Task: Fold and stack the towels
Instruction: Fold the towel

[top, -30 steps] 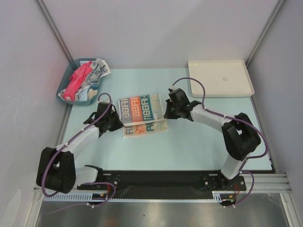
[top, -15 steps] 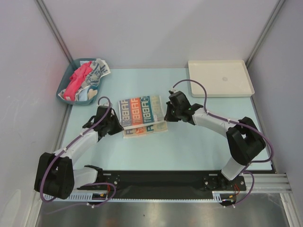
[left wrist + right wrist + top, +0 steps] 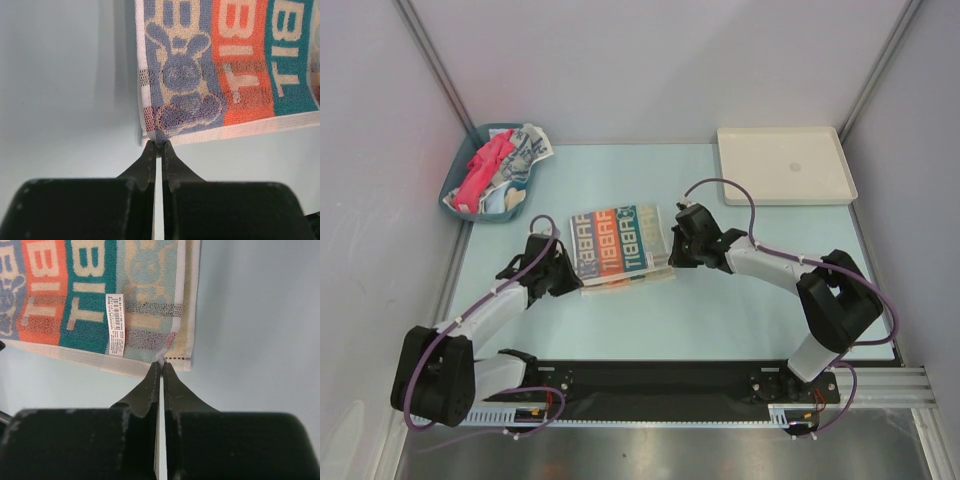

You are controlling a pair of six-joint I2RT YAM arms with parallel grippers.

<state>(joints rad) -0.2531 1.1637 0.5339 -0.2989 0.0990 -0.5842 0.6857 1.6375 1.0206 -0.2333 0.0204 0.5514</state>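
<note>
The teal, white and orange lettered towel [image 3: 618, 246] lies folded over on the table's middle. My left gripper [image 3: 567, 275] is shut on its near left corner; in the left wrist view [image 3: 159, 143] the tips pinch the corner below the towel's rabbit pattern [image 3: 220, 75]. My right gripper [image 3: 674, 250] is shut on its right corner; in the right wrist view [image 3: 161, 362] the tips pinch the edge of the towel [image 3: 100, 300] next to a white label. A red-pink towel [image 3: 488, 166] and a blue-and-white patterned towel [image 3: 527, 152] lie crumpled in the bin.
The teal bin [image 3: 460, 184] stands at the back left, with a pale cloth [image 3: 502, 201] at its front. A white tray [image 3: 782, 165] stands at the back right. Grey walls close in both sides.
Both grippers have drawn the towel's upper layer toward the near edge, folding it over the lower layer, which now barely shows.
</note>
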